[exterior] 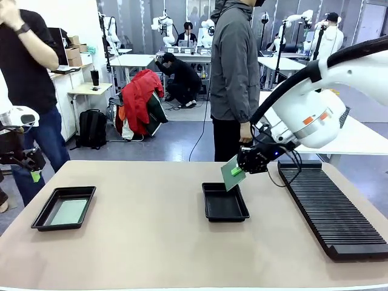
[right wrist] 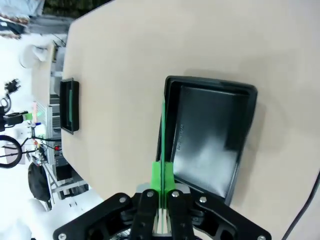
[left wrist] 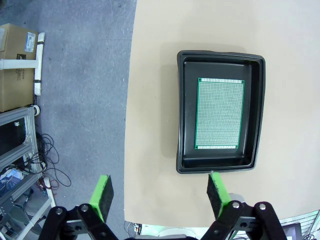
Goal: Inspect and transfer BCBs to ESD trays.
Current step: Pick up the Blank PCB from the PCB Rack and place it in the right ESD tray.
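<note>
front view: the right tool point(exterior: 240, 171) is clamped on a tilted bcb point(exterior: 231, 174) just above the far rim of the empty esd tray point(exterior: 224, 205). placing is in hand; next, i judge, it needs levelling, lowering inside, then release. well left of that tray, the left tool point(left wrist: 160, 192) gapes empty beside a loaded tray point(left wrist: 220, 55).

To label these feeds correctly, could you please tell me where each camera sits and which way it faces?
Front view: fixed between the arms, facing the person across the table; right end effector with the held BCB above the middle tray.
Left wrist view: on the left wrist, looking down at the left tray and its lying BCB; open left end effector below.
Right wrist view: on the right wrist, looking along the held BCB into the middle tray.
Shared: front and right wrist views show both trays.
</note>
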Controlling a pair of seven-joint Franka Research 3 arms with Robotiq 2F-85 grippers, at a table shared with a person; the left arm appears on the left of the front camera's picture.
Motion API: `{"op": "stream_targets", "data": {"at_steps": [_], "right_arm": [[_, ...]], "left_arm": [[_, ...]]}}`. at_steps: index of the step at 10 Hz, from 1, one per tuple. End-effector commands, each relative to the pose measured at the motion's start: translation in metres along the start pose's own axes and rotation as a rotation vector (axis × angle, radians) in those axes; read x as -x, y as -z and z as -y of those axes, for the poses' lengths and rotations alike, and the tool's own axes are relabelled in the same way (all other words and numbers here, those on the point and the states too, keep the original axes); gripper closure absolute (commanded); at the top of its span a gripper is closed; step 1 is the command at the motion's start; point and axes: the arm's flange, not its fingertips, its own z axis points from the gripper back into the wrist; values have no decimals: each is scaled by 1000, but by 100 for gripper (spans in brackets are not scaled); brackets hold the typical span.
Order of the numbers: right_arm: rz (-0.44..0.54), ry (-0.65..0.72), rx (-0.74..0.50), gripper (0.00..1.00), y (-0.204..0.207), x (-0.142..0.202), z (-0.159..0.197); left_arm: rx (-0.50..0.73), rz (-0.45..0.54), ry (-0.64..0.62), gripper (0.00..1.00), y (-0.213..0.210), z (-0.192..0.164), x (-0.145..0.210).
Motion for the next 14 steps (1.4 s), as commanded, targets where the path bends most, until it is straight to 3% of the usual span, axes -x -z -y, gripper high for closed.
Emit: {"op": "stream_targets", "data": {"at_steps": [1, 6, 14], "right_arm": [[26, 24, -22, 98, 27, 7, 5], [0, 38, -22, 98, 64, 23, 19], [-34, 65, 18, 98, 87, 25, 32]], "left_arm": [[-1, 3, -1, 0, 1, 0, -1], [-1, 3, -1, 0, 1, 0, -1], [-1, 3, -1, 0, 1, 0, -1]]}}
